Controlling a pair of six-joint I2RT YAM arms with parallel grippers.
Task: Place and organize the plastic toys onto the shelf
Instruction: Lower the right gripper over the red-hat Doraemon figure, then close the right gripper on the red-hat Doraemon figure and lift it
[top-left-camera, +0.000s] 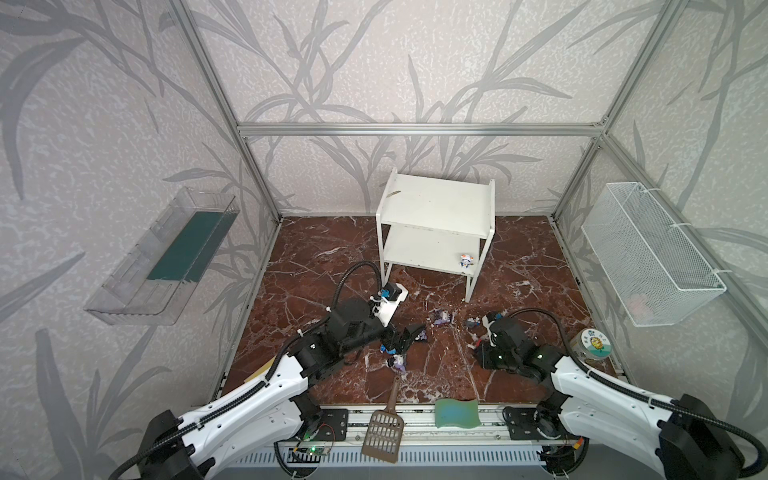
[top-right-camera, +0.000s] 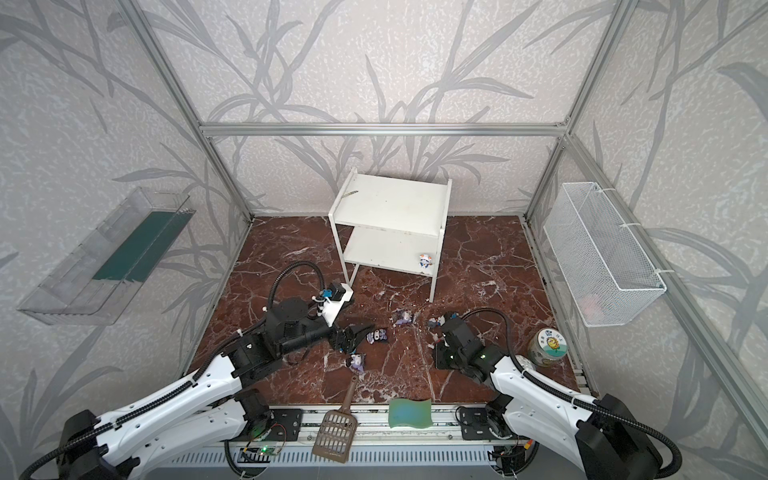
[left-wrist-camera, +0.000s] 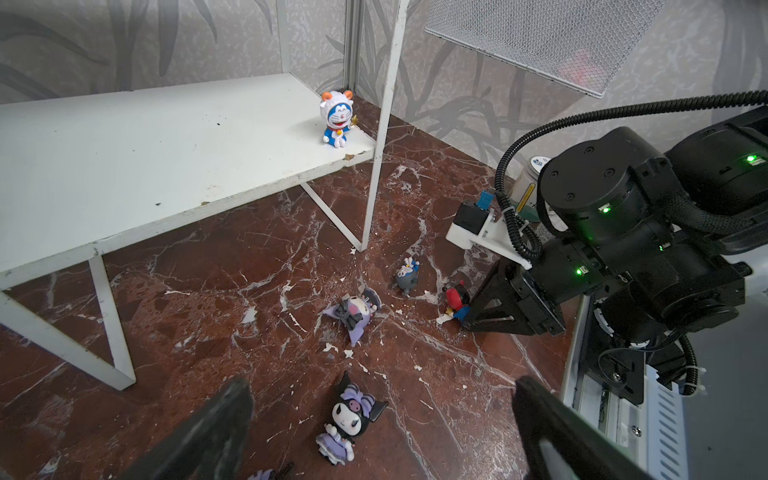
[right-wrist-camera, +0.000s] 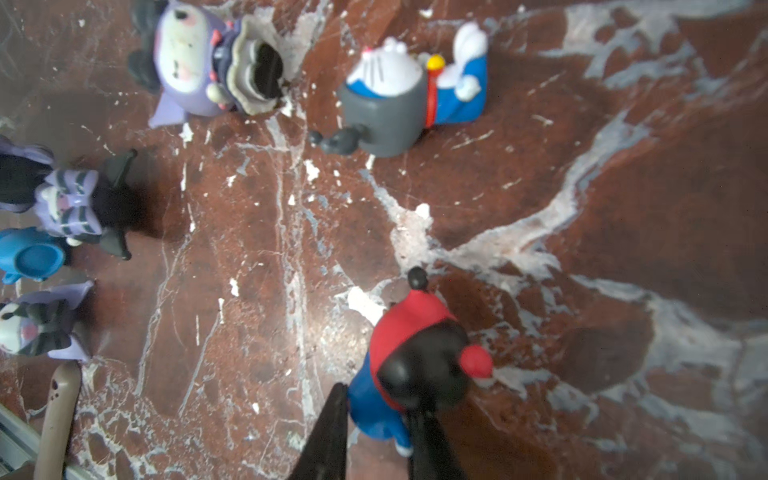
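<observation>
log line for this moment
right gripper: shut on red-black toy | left gripper: open, near purple toy | shelf: white-headed toy on lower board

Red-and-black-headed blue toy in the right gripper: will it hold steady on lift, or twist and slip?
Probably rigid and light: the small red-and-black-headed blue plastic figurine looks hard-moulded. It may pivot, since the right gripper pinches only its narrow blue body while the bulky head sits beyond the jaws. Its smooth, rounded surface could also slip.
</observation>
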